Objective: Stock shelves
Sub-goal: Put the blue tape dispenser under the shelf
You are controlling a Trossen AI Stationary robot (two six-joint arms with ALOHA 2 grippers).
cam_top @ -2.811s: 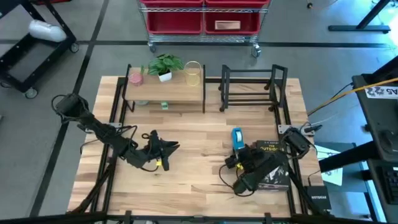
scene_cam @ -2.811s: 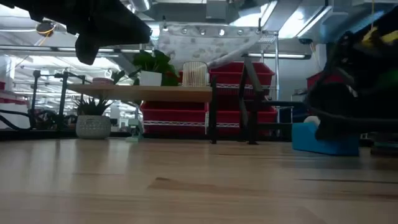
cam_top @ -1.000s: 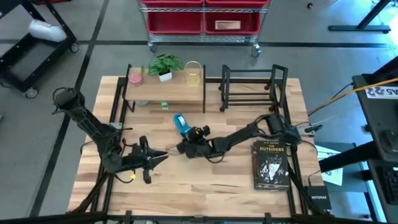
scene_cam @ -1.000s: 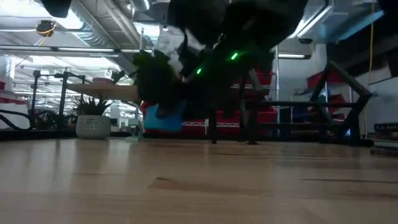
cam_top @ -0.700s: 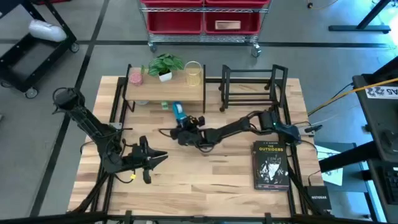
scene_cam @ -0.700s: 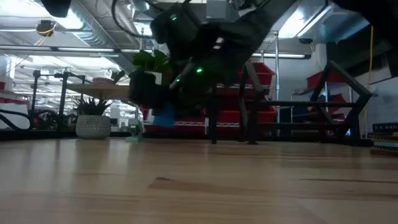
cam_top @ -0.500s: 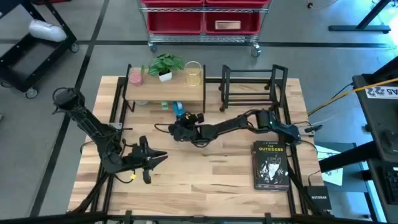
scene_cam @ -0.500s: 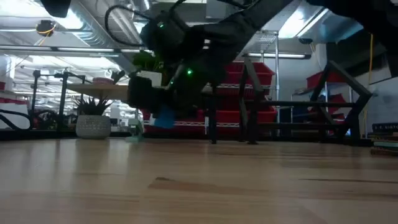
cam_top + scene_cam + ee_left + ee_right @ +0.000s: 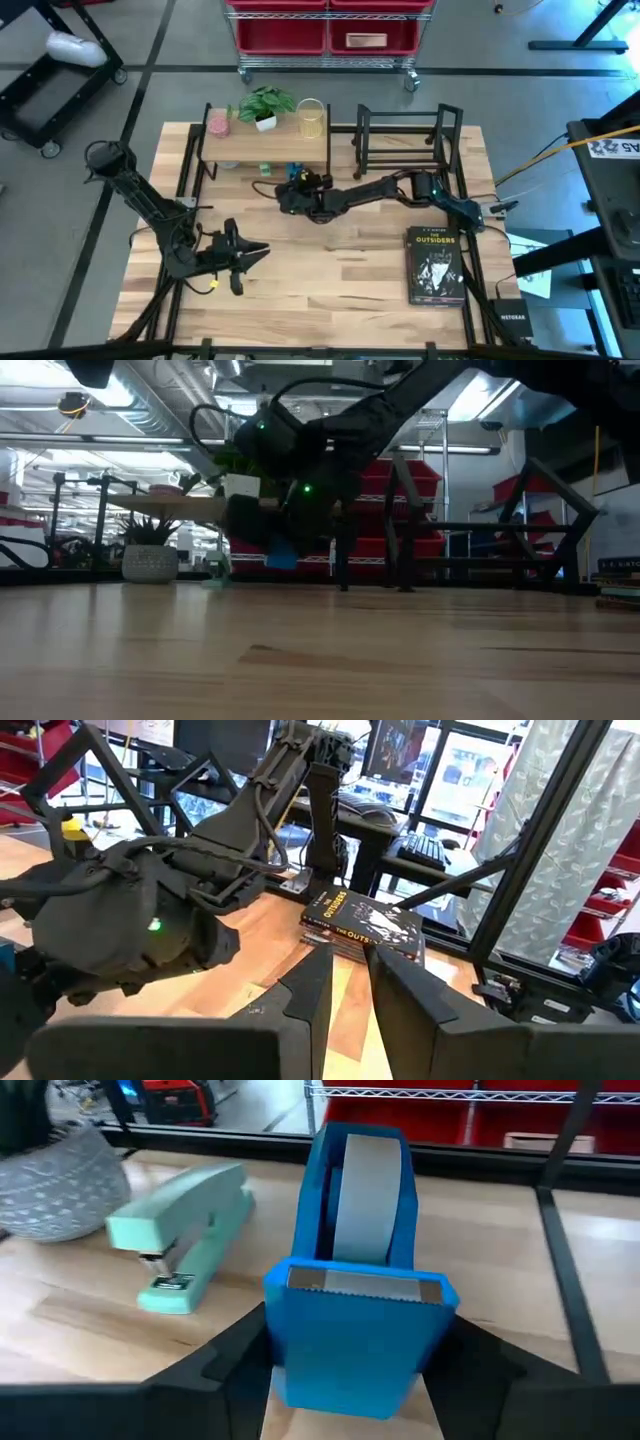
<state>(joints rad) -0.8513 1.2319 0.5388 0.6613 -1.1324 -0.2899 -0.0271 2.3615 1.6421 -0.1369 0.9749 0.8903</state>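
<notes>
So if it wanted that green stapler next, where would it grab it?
Probably across the long body near the middle, coming down from above. The stapler lies flat on the table beside the tape dispenser that the right gripper holds; its narrow sides fit between two fingers. The shelf overhead may limit access.
</notes>
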